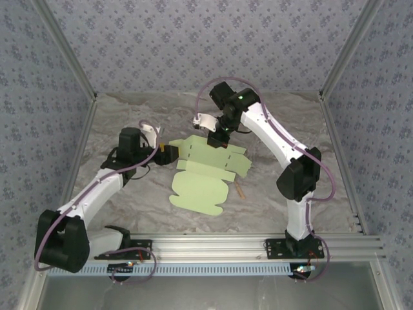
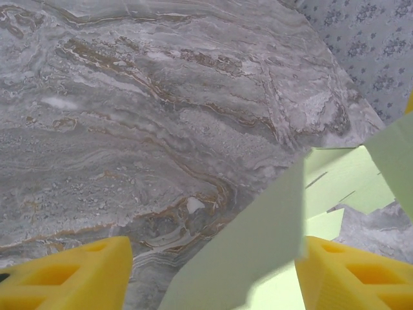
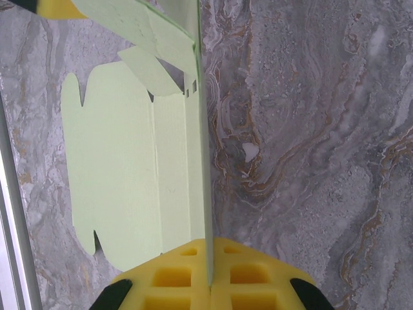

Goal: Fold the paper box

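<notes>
Table (image 1: 151,197): grey marbled surface with brown veins.
Left pincer (image 1: 165,149): blocky yellow fingers (image 2: 71,278) spread wide, gripping nothing; a lifted card flap stands between them, close to the right-hand one, contact unclear.
Paper box (image 1: 205,177): pale green thin card, a die-cut sheet with creases, rounded tabs and small notches; lies mid-table between both pincers, long axis running far to near, near end swung slightly left, far panel tilted up.
Right pincer (image 1: 218,138): yellow waffle-cut pads (image 3: 174,278) closed tight on the raised far edge of the card.
Wooden stick (image 1: 241,189): thin, tan, at the sheet's right edge.
</notes>
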### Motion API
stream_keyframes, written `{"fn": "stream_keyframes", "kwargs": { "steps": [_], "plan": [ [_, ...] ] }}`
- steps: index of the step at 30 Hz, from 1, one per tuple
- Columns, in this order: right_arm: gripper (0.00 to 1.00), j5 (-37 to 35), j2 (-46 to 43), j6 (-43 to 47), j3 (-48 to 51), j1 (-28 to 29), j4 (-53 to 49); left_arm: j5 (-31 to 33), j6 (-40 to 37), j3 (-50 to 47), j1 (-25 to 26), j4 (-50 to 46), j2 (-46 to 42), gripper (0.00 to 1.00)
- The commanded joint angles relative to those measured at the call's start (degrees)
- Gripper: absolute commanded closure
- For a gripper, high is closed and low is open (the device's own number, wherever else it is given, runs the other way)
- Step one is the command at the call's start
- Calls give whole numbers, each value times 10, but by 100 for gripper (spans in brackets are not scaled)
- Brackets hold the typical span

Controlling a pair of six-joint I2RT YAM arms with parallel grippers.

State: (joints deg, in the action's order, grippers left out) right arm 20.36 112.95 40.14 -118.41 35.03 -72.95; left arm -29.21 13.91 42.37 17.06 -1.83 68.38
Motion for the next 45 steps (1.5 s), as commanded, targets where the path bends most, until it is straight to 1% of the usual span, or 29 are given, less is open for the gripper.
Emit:
{"fn": "stream_keyframes", "kwargs": {
  "steps": [1,9,17,27,37,40,45],
  "plan": [
    [100,7,7,14,-14,3,-24,-7,-33,0,3,30,5,35],
    [100,10,8,13,-15,3,-16,-26,-49,-5,3,42,7,51],
    [100,17,9,0,-17,5,-15,-33,-45,-11,4,48,10,62],
    [100,17,20,-49,-30,7,-26,-38,-30,-26,14,64,7,69],
    [100,31,19,-52,-36,3,-39,-32,-37,-42,14,71,-16,76],
    [100,22,21,-58,-36,0,-38,-26,-40,-42,14,64,-25,77],
    [100,-6,27,-108,-39,-4,-12,-32,-36,-44,15,63,-39,82]
  ]
}}
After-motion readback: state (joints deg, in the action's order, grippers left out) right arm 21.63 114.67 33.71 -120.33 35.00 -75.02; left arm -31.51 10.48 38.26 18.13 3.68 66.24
